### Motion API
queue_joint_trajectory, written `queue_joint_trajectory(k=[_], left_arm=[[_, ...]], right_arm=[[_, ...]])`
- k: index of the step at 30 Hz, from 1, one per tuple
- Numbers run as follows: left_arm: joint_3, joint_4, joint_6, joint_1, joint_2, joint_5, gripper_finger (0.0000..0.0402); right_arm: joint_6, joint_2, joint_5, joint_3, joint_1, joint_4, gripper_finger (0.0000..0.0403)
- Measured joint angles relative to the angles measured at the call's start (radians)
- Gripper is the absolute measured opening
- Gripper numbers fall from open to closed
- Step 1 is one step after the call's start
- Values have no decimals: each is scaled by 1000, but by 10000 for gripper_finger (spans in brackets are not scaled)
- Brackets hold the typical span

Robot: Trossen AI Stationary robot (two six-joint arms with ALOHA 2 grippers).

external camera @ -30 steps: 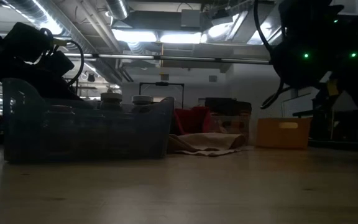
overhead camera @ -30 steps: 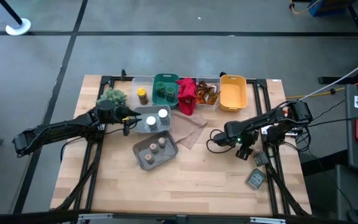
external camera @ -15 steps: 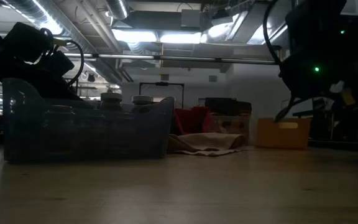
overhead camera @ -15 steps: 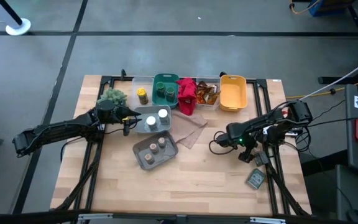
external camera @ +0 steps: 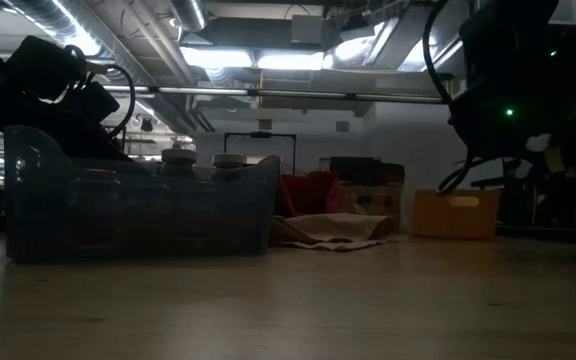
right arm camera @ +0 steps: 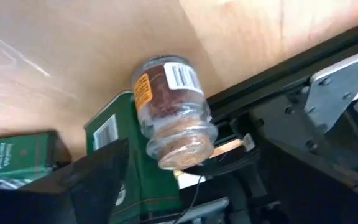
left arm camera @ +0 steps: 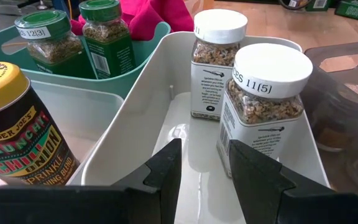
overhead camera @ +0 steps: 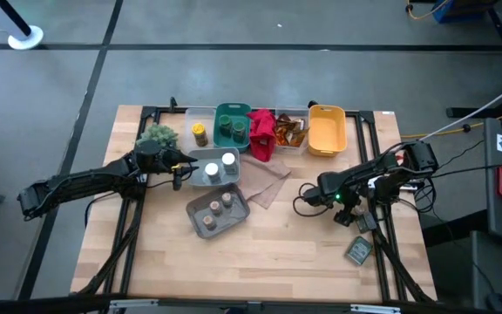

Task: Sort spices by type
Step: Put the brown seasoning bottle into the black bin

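Right gripper [overhead camera: 345, 212] released over jar [right arm camera: 173, 112], wood table [overhead camera: 286, 253], dim workshop beyond.

The table [overhead camera: 268, 244] is pale wood with a smooth, lightly sheened grain. The white bin [left arm camera: 135, 124] is glossy plastic, its floor shining wet-bright; the teal bin [left arm camera: 104, 65] beside it looks matt plastic. 2 white-lidded jars [left arm camera: 263, 106] are clear and glossy with smooth matt plastic caps and paper labels. The yellow-lidded tin [left arm camera: 17, 134] has a shiny printed wrap. The red cloth [overhead camera: 261, 133] is soft, matt fabric. The brown jar [right arm camera: 173, 112] is clear, glossy glass or plastic, and the green packets [right arm camera: 120, 168] look like printed card
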Motion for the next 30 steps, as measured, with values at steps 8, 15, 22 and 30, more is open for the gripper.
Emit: queue_joint_trajectory(k=[8,15,22,30], left_arm=[[0,0,0,0,0,0,127],[0,0,0,0,0,0,127],[0,0,0,0,0,0,127],[0,0,0,0,0,0,127]], right_arm=[[113,0,-55,-4,0,26,360],[177,0,-65,-4,2,31,360],[252,0,-99,-4,2,62,360],[316,0,-122,-4,1,97,360]])
